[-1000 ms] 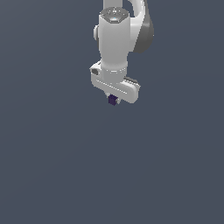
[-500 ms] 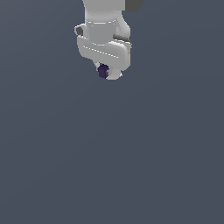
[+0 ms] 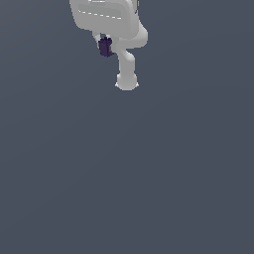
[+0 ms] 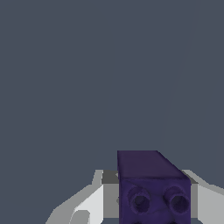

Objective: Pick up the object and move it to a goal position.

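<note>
The object is a tiny dark purple block (image 3: 105,47) held under my white gripper (image 3: 104,45) near the top of the exterior view, well above the grey floor. In the wrist view the block (image 4: 151,186) shows two round studs and sits between my white fingers (image 4: 89,203). The gripper is shut on the block. The gripper's upper part is cut off by the frame's top edge. No goal marker shows.
The white arm's base (image 3: 126,79) stands on the flat grey floor (image 3: 149,188) just below and to the exterior view's right of the gripper. Nothing else shows on the floor.
The gripper has risen with the block and moved toward the exterior view's left and top. The hand now looks larger and is partly out of frame.
</note>
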`<state>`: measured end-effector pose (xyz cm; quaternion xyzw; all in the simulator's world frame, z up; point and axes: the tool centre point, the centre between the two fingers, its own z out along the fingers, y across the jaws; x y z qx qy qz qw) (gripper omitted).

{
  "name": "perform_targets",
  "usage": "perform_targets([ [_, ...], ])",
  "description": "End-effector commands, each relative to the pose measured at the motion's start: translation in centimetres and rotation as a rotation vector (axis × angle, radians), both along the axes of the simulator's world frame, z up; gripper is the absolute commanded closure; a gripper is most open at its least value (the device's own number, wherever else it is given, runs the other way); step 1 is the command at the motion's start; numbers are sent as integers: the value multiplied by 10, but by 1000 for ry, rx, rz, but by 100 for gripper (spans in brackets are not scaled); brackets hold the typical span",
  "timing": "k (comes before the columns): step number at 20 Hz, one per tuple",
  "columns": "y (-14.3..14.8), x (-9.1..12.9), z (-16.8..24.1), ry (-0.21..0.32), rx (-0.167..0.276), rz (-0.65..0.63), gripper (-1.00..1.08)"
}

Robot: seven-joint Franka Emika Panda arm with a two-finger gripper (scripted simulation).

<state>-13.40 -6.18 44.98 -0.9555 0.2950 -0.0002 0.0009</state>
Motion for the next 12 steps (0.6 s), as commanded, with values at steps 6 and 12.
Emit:
perform_targets([
  [6,-12,-14,38,1,-1,1,108],
  [12,-16,-17,47,1,-1,1,108],
])
